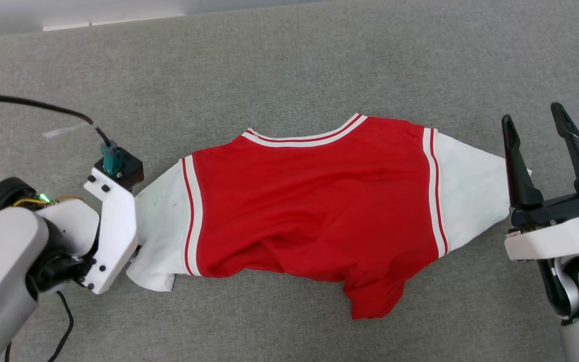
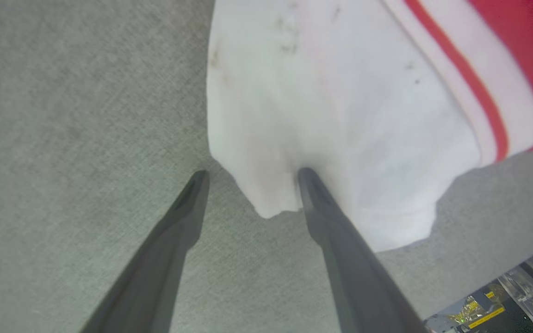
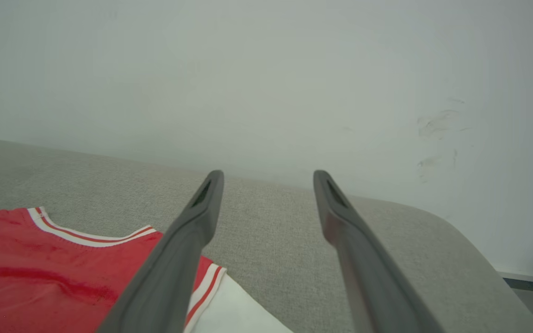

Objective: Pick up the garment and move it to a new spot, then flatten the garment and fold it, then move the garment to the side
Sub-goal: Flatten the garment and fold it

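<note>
The garment (image 1: 314, 201) lies spread on the grey cloth surface (image 1: 289, 65), red body in the middle, a white sleeve at each end, striped collar toward the far side. Its lower hem is bunched, with a red flap (image 1: 375, 296) sticking out toward me. My left gripper (image 2: 252, 178) is open low over the left sleeve (image 2: 340, 115); one fingertip (image 2: 307, 178) rests on the sleeve's edge and the sleeve's corner lies between the fingers. My right gripper (image 1: 532, 114) is open and holds nothing, just right of the right sleeve (image 1: 470, 191). In the right wrist view the garment (image 3: 40, 268) lies at the lower left.
A black cable (image 1: 33, 104) runs from the left wrist's camera across the surface's left side. A pale wall (image 3: 266, 69) rises behind the surface. The surface's rounded corner (image 3: 456, 231) shows at the right.
</note>
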Controlling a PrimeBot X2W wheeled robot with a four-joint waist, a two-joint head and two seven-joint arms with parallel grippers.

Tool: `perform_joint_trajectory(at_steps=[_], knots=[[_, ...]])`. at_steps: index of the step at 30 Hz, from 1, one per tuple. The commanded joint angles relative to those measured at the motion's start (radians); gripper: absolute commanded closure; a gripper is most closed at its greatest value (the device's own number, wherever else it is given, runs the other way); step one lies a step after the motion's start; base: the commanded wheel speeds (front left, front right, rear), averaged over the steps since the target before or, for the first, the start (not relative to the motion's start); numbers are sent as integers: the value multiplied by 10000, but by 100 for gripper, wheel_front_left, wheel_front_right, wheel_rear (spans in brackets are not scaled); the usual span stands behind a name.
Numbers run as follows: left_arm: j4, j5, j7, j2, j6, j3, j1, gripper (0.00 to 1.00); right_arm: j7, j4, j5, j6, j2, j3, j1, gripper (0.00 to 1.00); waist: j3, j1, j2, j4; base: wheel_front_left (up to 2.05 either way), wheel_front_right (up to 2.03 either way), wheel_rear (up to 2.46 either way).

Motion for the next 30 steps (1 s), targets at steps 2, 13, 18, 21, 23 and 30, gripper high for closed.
perform_joint_trajectory(at_steps=[2,13,18,21,23,30], knots=[[246,-105,-39,19,-1,-445,-171,0,-18,48,-31,-10,-40,85,-230,0,128,-1,0,-85,0,0,0],[999,-575,-1377,185,0,-1117,-577,100,-18,205,-124,-10,-562,-95,-677,0,-291,-1,0,-17,0,0,0],[943,-851,-2007,443,0,-893,-502,100,525,597,19,-10,-1645,161,-1237,0,-697,-1,0,134,0,0,0],[843,-831,-2185,637,0,-799,-471,100,1352,785,340,-10,-2197,618,-1512,0,-785,-1,0,185,0,0,0],[694,-866,-2324,748,2,-741,-424,100,2457,960,927,-10,-2944,1297,-1835,0,-830,-1,0,258,0,0,0],[83,-771,-2486,852,124,-644,-527,100,6516,1007,3759,-9,-5264,3996,-3152,0,-677,-1,0,518,0,0,0]])
